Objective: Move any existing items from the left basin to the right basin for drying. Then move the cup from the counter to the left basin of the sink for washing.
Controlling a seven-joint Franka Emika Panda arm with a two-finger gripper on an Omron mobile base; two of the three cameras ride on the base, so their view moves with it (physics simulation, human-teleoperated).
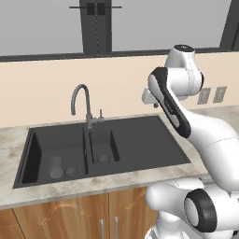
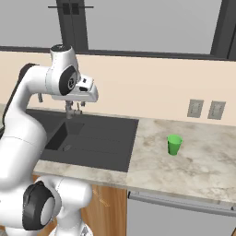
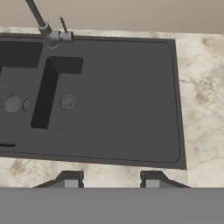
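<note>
While fingers (image 3: 109, 178) hover spread above sink (image 3: 131, 87), no writing legible.

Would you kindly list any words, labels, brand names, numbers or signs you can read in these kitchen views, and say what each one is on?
None: no readable text, number or sign appears in these views.
The green cup is plain, with no label.
The two wall outlets carry no legible marking.
The dark sink and its tap show no brand.
The robot's white arm bears no legible lettering.
</note>
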